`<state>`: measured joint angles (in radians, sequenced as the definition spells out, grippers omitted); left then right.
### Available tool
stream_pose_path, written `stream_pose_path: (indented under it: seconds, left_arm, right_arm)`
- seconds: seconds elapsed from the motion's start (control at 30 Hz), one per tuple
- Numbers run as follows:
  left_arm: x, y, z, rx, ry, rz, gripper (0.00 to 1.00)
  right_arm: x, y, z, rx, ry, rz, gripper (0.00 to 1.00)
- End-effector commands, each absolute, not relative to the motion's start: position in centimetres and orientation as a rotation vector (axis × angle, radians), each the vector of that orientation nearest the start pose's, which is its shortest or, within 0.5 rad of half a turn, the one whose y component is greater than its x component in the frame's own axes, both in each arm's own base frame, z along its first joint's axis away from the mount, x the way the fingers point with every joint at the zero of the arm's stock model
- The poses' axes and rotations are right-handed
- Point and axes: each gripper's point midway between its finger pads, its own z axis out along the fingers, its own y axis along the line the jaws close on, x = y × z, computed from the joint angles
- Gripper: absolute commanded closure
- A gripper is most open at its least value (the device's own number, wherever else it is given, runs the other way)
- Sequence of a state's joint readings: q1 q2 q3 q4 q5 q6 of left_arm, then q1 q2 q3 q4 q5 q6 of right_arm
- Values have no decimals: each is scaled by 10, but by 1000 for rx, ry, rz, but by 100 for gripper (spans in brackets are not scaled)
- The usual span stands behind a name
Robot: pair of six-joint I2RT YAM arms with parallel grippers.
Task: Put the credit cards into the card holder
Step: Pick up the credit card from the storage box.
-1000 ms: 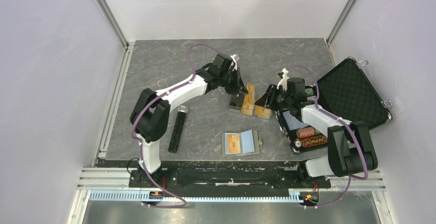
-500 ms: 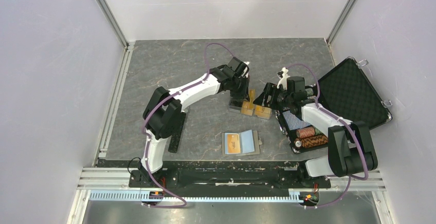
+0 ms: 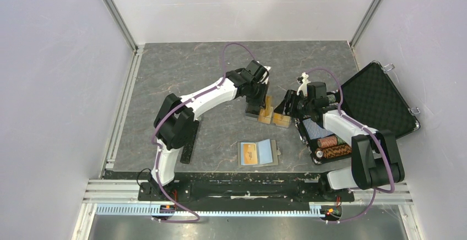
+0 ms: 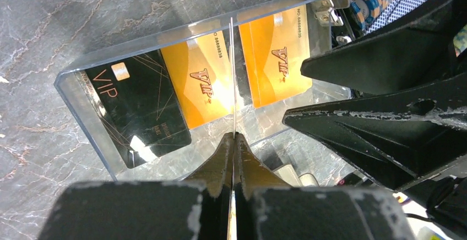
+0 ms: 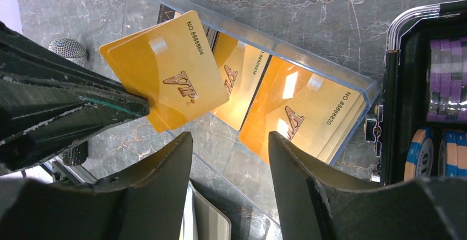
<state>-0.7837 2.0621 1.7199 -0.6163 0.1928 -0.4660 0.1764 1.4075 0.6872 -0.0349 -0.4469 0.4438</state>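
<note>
The left fingers [image 4: 220, 165] are closed on an orange-gold card [image 5: 170, 77], held edgewise above the clear tray [image 4: 77, 99]. In the tray lie a black card [image 4: 137, 108] and further orange-gold cards [image 4: 275, 58]. The right fingers [image 5: 165, 190] are spread wide, gripping nothing, just beside the tray. The card holder [image 3: 258, 153] lies open on the worktop [image 3: 182, 75], nearer the arm bases and apart from both sets of fingers.

A grey marbled tabletop [image 3: 182, 69] carries an open black chip case [image 3: 380, 99] at the right, its foam-lined lid tilted back toward the far right. Striped poker chips [image 3: 333, 146] lie in rows in its near end. A long black bar [image 3: 188, 149] lies at the near left. A clear plastic tray [image 4: 165, 33] sits mid-tabletop, just left of the case.
</note>
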Motion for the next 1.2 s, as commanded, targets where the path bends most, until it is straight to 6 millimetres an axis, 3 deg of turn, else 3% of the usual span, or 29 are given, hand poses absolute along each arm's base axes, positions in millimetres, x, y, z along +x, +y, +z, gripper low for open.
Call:
stream_pose_path:
  seconds: [0.0, 0.3, 0.57, 0.9, 1.0, 1.17]
  left_arm:
    - [300, -393, 101, 694, 2627, -666, 98]
    - [293, -387, 108, 758, 2594, -645, 98]
    - [305, -382, 135, 557, 2509, -816, 98]
    - [309, -377, 193, 355, 2324, -1201, 98]
    - [309, -374, 198, 323, 2306, -1231, 98]
    - [311, -367, 190, 317, 2335, -1176, 98]
  right_arm:
    - [327, 151, 93, 57, 2319, 824, 41]
    - [329, 159, 102, 20, 2262, 886, 12]
    - [325, 176, 115, 12, 2170, 1046, 9]
    - [321, 189, 133, -15, 2115, 1175, 10]
    - [322, 187, 130, -9, 2129, 1158, 11]
    - [320, 186, 129, -10, 2137, 1153, 12]
